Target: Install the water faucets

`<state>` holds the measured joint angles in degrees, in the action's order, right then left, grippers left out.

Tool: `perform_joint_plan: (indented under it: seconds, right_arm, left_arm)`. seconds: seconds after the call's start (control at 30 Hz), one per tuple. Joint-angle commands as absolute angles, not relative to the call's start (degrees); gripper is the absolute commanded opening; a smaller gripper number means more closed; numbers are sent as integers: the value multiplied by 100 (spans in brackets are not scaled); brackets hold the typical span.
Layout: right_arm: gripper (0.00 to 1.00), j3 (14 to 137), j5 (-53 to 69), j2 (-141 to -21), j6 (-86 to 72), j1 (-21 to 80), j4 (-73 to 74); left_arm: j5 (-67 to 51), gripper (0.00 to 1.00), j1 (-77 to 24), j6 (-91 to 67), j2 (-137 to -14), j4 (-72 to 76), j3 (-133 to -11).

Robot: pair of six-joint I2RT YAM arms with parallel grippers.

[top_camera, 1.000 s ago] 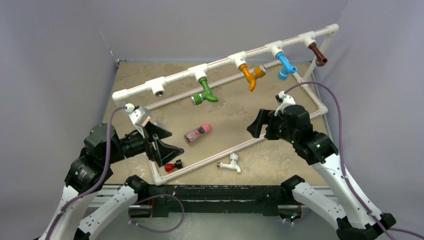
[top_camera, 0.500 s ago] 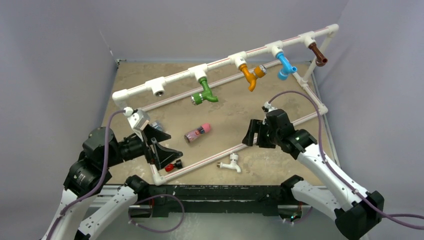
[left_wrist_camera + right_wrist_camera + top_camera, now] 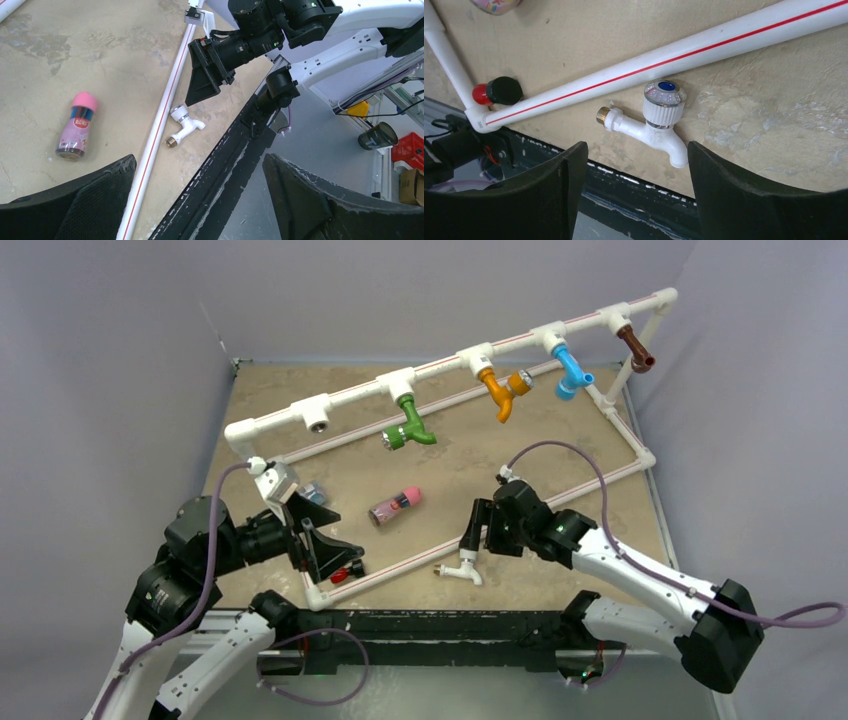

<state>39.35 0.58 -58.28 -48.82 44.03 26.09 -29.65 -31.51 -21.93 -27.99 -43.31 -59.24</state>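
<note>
The white faucet (image 3: 463, 567) lies on its side on the desk (image 3: 300, 390), close to the near edge and just on the near side of the pipe frame's near rail (image 3: 400, 562). Its body runs left to right, roughly along that rail. The brass threaded end points left, the spout points right, and the round knob faces the rail.

The right tool (image 3: 478, 530) hangs directly over it, on the far side and slightly above. Its fingers are spread and grasp nothing. In the right wrist view the faucet sits in the gap between them, touching neither. The fingers stand off the thread end and the spout end, so closing now would likely squeeze the faucet along its length. A wrist turn, or a grip on the knob, looks the safer choice.

The left tool (image 3: 325, 530) is also released and empty, near the frame's near-left corner and well apart from the faucet, so the right arm is plainly nearer.

Green (image 3: 408, 428), orange (image 3: 500, 390), blue (image 3: 570, 370) and brown (image 3: 635, 347) faucets already hang from the far rail. One T-fitting (image 3: 318, 423) at its left end is bare, probably the white one's seat.
</note>
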Motion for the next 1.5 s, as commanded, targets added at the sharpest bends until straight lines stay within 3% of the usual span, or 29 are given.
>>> perform_joint_plan:
  seconds: [0.0, 0.47, 1.1, 1.23, 1.3, 1.47]
  right_arm:
    - [75, 3733, -395, -5969, -5447, 4630, 2260]
    - [74, 3609, -1018, -6907, -6015, 5368, 1899]
    - [65, 3605, -1617, -7737, -6222, 5439, 1666]
    - [58, 3606, -1626, -7826, -6198, 5443, 1605]
    - [50, 3589, -1611, -7863, -6163, 5447, 1598]
    - [12, 3531, -1561, -7721, -6119, 5459, 1629]
  left_arm:
    - [-2961, 98, -3120, -2154, -2725, -4401, -5985]
    - [-2897, 98, -3120, -2075, -2696, -4509, -6018]
    - [-2752, 98, -3114, -1960, -2606, -4771, -6159]
    - [-2752, 98, -3120, -1969, -2599, -4794, -6183]
    - [-2743, 98, -3116, -1976, -2600, -4815, -6203]
    - [-2761, 98, -3120, -2038, -2603, -4819, -6195]
